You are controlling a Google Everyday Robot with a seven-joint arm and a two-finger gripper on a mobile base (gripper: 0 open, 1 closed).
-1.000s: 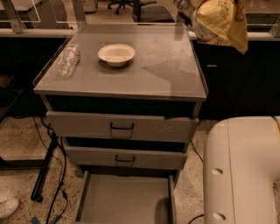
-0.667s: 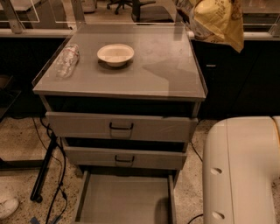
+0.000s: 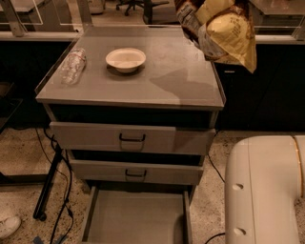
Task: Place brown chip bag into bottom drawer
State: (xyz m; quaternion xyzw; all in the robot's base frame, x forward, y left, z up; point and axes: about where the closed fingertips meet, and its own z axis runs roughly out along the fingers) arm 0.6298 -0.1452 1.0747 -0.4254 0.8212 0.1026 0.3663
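The brown chip bag (image 3: 228,33) hangs in the air above the right rear corner of the cabinet top, crinkled, pale yellow with a dark brown part at the upper left. My gripper (image 3: 217,5) is out of view, just above the top edge, and is shut on the bag. The bottom drawer (image 3: 136,220) is pulled open at the foot of the cabinet, a shallow grey tray with nothing on its floor. It lies far below and to the left of the bag.
A white bowl (image 3: 126,59) and a clear plastic bottle (image 3: 72,66) lie on the cabinet top (image 3: 162,81). Two higher grey drawers with black handles (image 3: 132,138) (image 3: 136,174) are closed. My white arm housing (image 3: 267,190) fills the lower right. Black cables (image 3: 59,190) run on the floor at left.
The chip bag has moved a little left and down, closer over the cabinet's right rear corner. Nothing else has moved but my arm.
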